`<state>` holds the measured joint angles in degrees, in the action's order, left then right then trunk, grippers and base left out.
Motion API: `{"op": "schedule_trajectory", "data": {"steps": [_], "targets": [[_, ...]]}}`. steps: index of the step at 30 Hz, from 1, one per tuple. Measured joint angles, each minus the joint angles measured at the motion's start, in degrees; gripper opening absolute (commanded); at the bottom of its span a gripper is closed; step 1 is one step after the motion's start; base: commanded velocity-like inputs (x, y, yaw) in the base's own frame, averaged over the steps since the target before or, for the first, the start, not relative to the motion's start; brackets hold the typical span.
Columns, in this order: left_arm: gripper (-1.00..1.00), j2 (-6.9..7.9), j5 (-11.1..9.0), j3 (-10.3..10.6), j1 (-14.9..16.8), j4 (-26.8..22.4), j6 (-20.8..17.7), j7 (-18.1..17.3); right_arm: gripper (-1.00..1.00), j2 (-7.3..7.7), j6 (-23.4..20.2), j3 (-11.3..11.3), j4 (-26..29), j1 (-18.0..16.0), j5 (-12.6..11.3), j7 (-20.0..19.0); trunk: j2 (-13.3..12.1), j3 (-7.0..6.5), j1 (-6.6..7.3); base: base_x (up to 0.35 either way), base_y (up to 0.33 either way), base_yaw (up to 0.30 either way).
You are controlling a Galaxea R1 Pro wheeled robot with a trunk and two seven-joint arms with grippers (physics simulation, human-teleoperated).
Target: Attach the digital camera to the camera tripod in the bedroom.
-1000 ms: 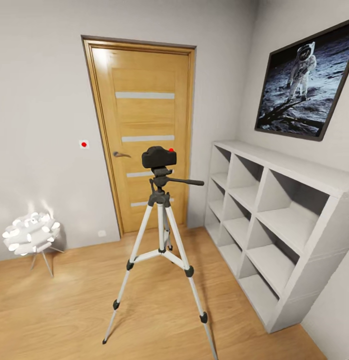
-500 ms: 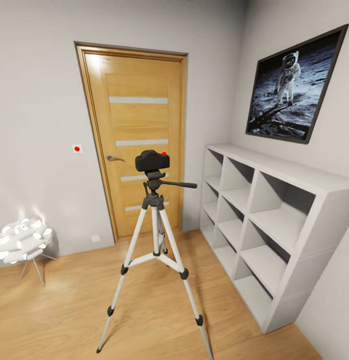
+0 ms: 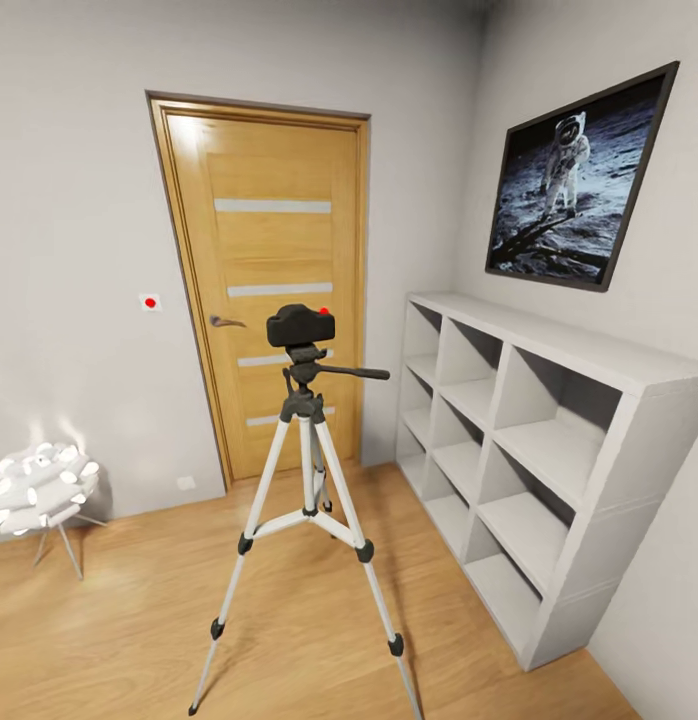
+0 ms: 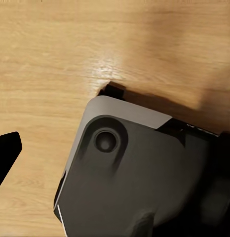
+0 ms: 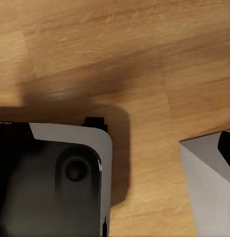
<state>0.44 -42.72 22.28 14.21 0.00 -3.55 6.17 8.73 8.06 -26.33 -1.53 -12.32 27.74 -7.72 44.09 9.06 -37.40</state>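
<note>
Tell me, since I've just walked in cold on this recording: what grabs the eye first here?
The camera tripod stands mid-floor before the wooden door, with the black digital camera sitting on its head. On the right wall hangs an astronaut picture above white cube shelves; a white spiky lamp glows low at the left.

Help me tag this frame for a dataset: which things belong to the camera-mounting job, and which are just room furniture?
Job: small boxy black digital camera; silver-legged camera tripod with dark grey head.

Just there: light wooden door; white cube shelves; framed astronaut picture; white petal-shaped floor lamp.
</note>
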Motion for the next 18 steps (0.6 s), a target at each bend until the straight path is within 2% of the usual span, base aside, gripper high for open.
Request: {"op": "schedule_trajectory", "data": {"steps": [18], "targets": [[1.0, -0.01, 0.2, 0.3, 0.0, -0.8, 0.0, -0.1, 1.0, -0.48, -0.1, 0.0, -0.1, 0.0, -0.1, 0.0, 0.0, -1.61, 0.0, 0.0, 0.0, 0.0]]}}
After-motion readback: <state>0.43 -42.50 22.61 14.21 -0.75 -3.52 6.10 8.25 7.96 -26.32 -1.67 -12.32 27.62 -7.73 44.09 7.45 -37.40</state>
